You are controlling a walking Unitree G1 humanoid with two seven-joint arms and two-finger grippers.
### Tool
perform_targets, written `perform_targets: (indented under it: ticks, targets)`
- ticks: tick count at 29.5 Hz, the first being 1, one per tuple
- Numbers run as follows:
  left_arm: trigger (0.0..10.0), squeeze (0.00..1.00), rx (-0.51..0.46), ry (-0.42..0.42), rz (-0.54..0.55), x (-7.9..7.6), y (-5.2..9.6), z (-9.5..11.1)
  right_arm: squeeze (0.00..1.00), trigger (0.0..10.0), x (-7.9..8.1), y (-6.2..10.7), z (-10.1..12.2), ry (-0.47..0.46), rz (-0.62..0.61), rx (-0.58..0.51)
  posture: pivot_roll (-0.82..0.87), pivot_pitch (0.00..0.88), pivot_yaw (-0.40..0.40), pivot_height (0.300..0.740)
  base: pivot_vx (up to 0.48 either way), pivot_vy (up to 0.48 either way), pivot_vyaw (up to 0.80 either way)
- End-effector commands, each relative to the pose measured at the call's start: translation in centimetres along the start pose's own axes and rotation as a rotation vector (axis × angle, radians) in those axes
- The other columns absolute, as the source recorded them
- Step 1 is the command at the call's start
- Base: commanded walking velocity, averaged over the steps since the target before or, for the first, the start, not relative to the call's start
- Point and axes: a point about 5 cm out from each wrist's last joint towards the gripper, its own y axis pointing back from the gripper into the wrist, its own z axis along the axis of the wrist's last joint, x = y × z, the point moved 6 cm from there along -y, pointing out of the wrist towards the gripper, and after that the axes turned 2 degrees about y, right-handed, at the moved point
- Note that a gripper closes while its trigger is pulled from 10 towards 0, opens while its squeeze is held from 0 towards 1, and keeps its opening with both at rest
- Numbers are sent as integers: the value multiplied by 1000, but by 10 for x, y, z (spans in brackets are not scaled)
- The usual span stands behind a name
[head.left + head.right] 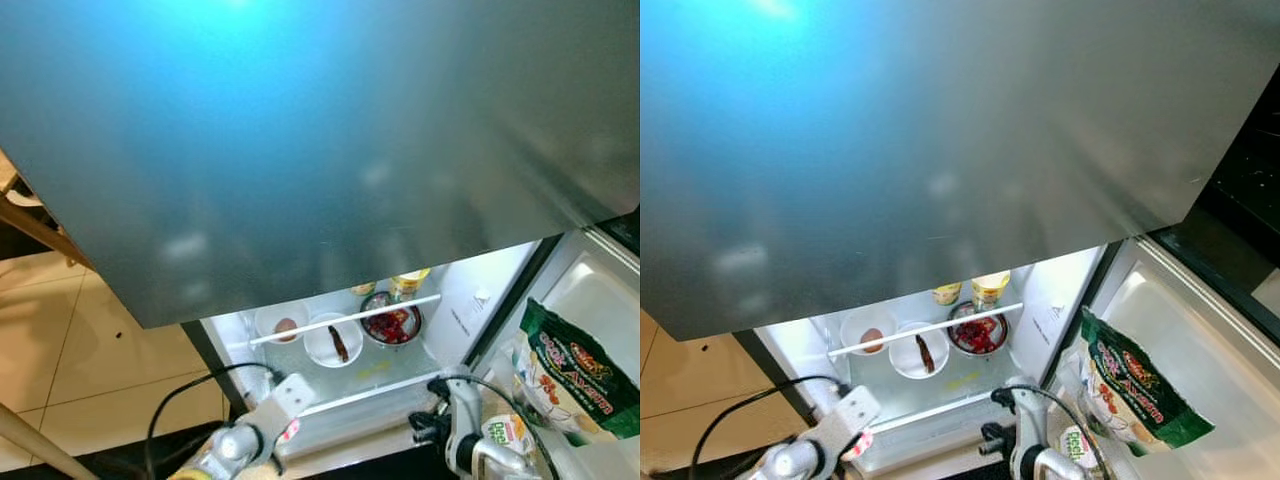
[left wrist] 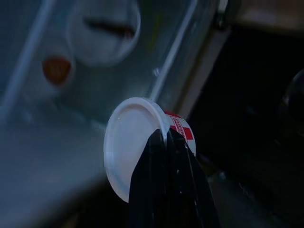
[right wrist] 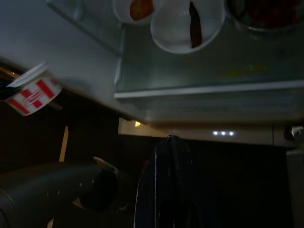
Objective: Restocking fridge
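Open fridge (image 1: pixel 470 300) ahead, left end effector (image 2: pixel 166 142) clamped on a red-and-white cup (image 2: pixel 137 142).

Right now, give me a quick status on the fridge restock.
Left gripper shut on red-and-white cup, low before the open fridge shelf. Right gripper empty, jaws together. Bowls already crowd the shelf.

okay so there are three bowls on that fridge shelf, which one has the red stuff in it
The metal bowl, on the robot's right of the row. It holds red food; the middle white bowl holds a dark strip, the left white bowl one brownish piece.
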Motion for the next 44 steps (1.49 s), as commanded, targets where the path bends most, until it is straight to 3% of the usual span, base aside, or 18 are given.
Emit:
perform_targets:
  ticks: [1, 2, 3, 5, 6, 11, 15, 18, 22, 30, 39, 44]
  targets:
    - [10000, 0, -33, -61, -10, -1, -3, 11, 0, 10000, 2, -2, 3, -12, 1, -8, -34, 0, 27, 735, 0, 0, 0]
    - [10000, 0, -55, -127, -19, -2, -5, 20, 0, 10000, 2, -2, 7, -27, 1, -19, -33, 0, 24, 730, 0, 0, 0]
    - [10000, 0, -55, -127, -19, -2, -5, 20, 0, 10000, 2, -2, 7, -27, 1, -19, -33, 0, 24, 730, 0, 0, 0]
    - [10000, 0, -99, -298, 2, 4, -10, 43, 0, 10000, 4, -4, 10, -30, 13, -26, -31, 0, 32, 720, 0, 0, 0]
    - [10000, 0, -99, -298, 2, 4, -10, 43, 0, 10000, 4, -4, 10, -30, 13, -26, -31, 0, 32, 720, 0, 0, 0]
    - [10000, 0, -211, -477, 38, 10, -14, 82, 0, 10000, 1, -3, 5, -63, -15, -17, -32, 23, 41, 695, 0, 0, 0]
    - [10000, 0, -223, -518, 36, 9, -15, 86, 0, 10000, 0, -2, 3, -64, -19, -14, -33, 21, 42, 690, 0, 0, 0]
    - [10000, 0, -234, -663, 70, 11, -18, 97, 0, 10000, -6, 1, -2, -96, -49, -15, -40, 34, 54, 675, 0, 0, 0]
    - [10000, 0, -231, -748, 127, 18, -19, 104, 0, 10000, -9, 3, -4, -115, -60, -22, -42, 50, 64, 660, 0, 0, 0]
    - [10000, 0, -236, -775, 223, 37, -19, 121, 0, 10000, -10, 4, -5, -150, -69, -46, -41, 69, 77, 626, 0, 0, 0]
    - [10000, 0, -245, -761, 299, 54, -17, 135, 0, 10000, -10, 4, -6, -151, -76, -54, -45, 80, 80, 626, 0, 0, 0]
    - [10000, 0, -293, -689, 354, 63, -14, 156, 0, 10000, -11, 4, -4, -121, -72, -41, -53, 93, 78, 611, 0, 0, 0]
